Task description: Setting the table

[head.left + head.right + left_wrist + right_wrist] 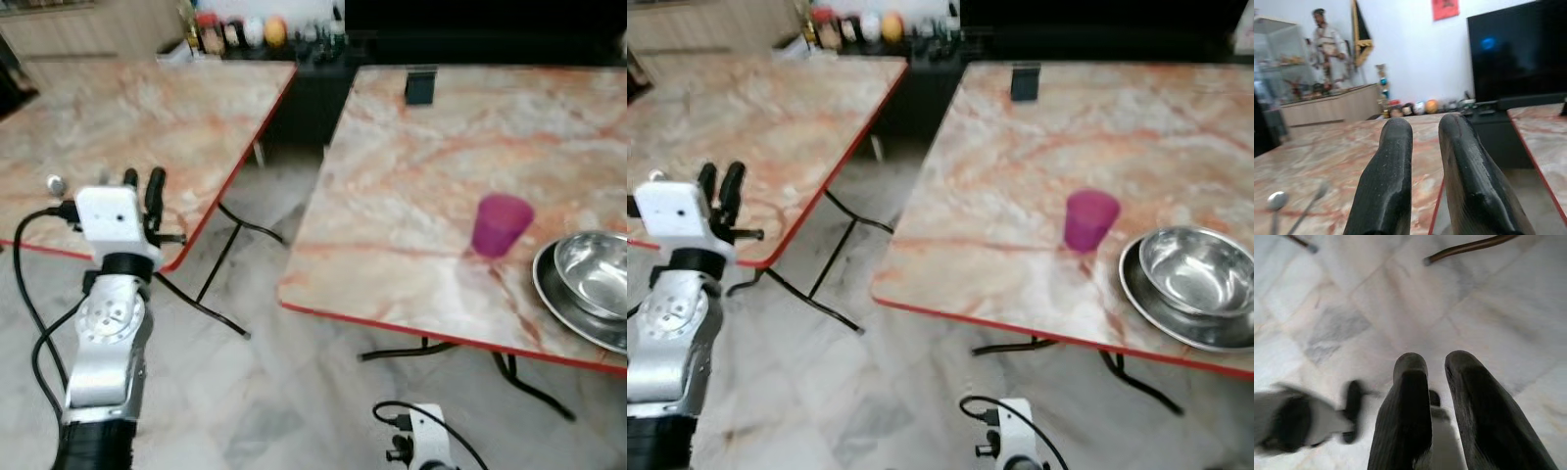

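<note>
On the right marble table (411, 196) stands a purple plastic cup (502, 224). Just right of it a steel bowl (593, 272) sits in a steel plate (556, 292) near the front edge. A spoon (56, 183) lies on the left table (147, 108), beside my raised left gripper (143, 179). That gripper points up over the table's front corner, slightly open with nothing in it. In the left wrist view the spoon (1277, 200) lies low beside the fingers (1393, 147). My right gripper (1435, 363) hangs low, slightly open and empty, pointing at the floor.
A gap of marble floor (265, 294) runs between the two tables, crossed by black folding legs (211, 279). A small dark object (420, 86) stands at the right table's far side. Bottles and jars (235, 31) line a dark TV stand behind.
</note>
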Tool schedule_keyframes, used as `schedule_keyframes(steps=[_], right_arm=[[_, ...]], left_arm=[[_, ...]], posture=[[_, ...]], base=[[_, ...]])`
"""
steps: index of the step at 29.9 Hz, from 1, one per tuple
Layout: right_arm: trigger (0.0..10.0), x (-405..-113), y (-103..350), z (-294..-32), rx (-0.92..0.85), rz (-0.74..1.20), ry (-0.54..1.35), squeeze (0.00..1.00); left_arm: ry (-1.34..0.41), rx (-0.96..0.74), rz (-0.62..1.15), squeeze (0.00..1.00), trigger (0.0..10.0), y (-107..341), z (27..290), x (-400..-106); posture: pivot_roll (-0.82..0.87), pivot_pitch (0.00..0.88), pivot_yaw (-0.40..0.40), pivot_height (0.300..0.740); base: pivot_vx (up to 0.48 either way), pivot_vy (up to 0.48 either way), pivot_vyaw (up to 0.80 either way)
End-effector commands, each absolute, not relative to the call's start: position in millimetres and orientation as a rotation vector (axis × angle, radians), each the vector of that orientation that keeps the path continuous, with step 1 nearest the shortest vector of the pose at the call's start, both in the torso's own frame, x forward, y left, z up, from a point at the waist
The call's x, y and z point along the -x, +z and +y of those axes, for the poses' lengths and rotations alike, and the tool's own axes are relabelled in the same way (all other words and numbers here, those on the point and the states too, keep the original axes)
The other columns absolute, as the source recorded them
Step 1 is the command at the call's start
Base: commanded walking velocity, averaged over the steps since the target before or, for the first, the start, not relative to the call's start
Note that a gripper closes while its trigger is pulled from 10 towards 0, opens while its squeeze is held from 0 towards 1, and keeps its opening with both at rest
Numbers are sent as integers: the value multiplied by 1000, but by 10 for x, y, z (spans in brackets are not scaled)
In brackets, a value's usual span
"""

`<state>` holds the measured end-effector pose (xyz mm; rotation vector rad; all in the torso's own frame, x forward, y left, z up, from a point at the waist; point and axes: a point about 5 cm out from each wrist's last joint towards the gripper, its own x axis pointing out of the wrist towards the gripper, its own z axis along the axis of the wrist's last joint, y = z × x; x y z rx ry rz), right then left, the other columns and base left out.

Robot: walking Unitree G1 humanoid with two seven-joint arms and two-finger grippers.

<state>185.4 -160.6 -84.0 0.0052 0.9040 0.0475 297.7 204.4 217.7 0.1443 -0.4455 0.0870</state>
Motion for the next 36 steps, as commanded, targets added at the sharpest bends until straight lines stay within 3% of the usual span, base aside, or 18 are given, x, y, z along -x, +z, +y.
schedule_keyframes(steps=[1,12,26,30,33,36], right_arm=[[10000,-1809,-866,-1549,-17,922,57,0],[10000,-1811,-865,-1542,-12,923,66,0],[10000,-1796,-872,-1538,-23,925,62,0],[10000,-1795,-873,-1538,-23,925,63,0],[10000,-1793,-873,-1537,-20,925,66,0],[10000,-1791,-873,-1535,-28,922,57,0]], left_arm=[[102,-162,-457,0,10000,2213,2079,-2955],[104,-161,-452,0,10000,2207,2068,-2952],[124,-164,-434,0,10000,2156,2094,-2956],[174,-164,-414,0,10000,2088,2174,-2931],[347,-119,-336,0,10000,1878,2387,-2869],[411,-105,-247,0,10000,1650,2498,-2840]], posture=[[42,76,30,740],[46,75,32,740],[43,60,33,740],[41,55,33,740],[39,49,36,740],[39,50,38,740]], base=[[0,345,0],[0,348,694],[0,357,0],[0,354,0],[0,184,0],[0,0,0]])
